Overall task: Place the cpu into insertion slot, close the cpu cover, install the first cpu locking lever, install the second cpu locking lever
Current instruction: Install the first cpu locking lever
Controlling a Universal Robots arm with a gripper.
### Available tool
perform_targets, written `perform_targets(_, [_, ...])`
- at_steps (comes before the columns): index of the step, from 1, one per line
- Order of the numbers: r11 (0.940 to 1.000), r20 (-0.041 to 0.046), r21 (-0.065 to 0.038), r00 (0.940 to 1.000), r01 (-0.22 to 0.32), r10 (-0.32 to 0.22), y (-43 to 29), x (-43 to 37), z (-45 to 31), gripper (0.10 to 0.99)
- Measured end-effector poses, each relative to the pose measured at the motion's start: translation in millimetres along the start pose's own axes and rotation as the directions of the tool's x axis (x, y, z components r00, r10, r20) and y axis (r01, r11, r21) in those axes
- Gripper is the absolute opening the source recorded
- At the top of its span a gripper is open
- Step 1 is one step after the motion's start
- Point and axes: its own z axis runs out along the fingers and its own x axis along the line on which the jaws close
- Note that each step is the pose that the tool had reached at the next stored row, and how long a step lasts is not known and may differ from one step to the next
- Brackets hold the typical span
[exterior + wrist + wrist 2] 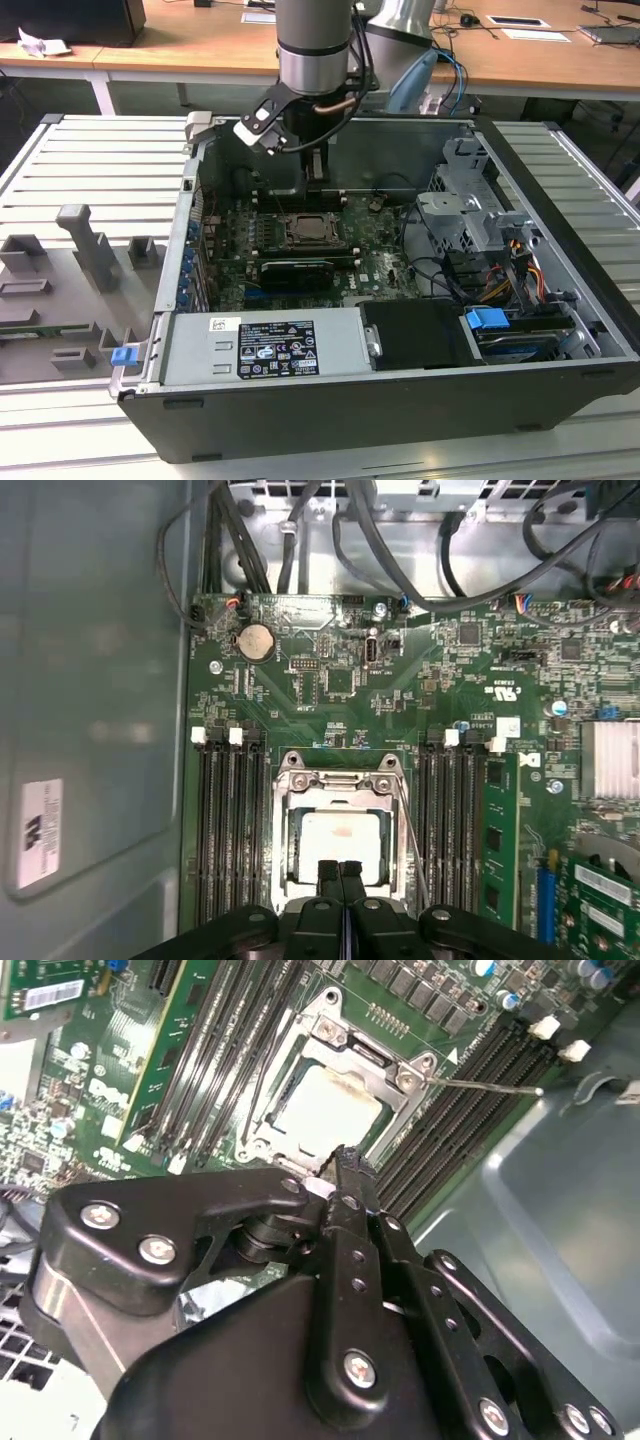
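Observation:
The cpu (340, 845) (322, 1110) lies flat in the motherboard's socket, its pale metal top showing through the opening of the cpu cover (340, 780) (368, 1055). The cover lies down around it. A thin wire locking lever (490, 1084) (412, 835) runs along one side of the socket, and its free end sticks out over the memory slots. My gripper (340, 872) (350, 1163) (316, 188) hangs just above the socket's edge, shut with nothing between its fingers. In the exterior view the socket (310, 230) sits right below the gripper.
Black memory slots (228, 830) (455, 830) flank the socket on both sides. The open computer case (560, 250) has a drive cage with cables (470, 220) at the exterior view's right, a power supply (265, 345) in front, and grey fixtures (85, 250) outside at the left.

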Motion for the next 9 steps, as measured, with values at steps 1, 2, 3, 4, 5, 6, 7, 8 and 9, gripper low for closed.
perform_targets(1, [1.0, 0.0004, 0.0, 1.0, 0.0, 0.0, 0.3, 0.1, -3.6, 0.106])
perform_targets(2, [1.0, 0.0008, 0.0, 1.0, 0.0, 0.0, 0.4, 0.2, -6.5, 0.106])
perform_targets(3, [1.0, 0.0018, 0.0, 1.0, 0.0, 0.0, 0.7, 0.4, -11.3, 0.106])
perform_targets(4, [1.0, 0.0021, 0.0, 1.0, 0.0, 0.0, 1.0, 0.5, -15.8, 0.106])
perform_targets(5, [1.0, 0.0018, 0.0, 1.0, 0.001, -0.001, 1.0, 0.6, -16.2, 0.106])
perform_targets(6, [1.0, 0.0017, 0.0, 1.0, 0.003, -0.003, 1.0, 0.6, -16.2, 0.106])
perform_targets(7, [0.9999, 0.0009, 0.0, 0.9999, 0.016, -0.016, 1.0, 0.6, -16.2, 0.106])
perform_targets(8, [0.9994, -0.0001, 0.001, 0.9994, 0.034, -0.034, 1.0, 0.6, -16.1, 0.106])
perform_targets(9, [0.9969, -0.003, 0.002, 0.9969, 0.078, -0.078, 1.0, 0.5, -15.5, 0.106])
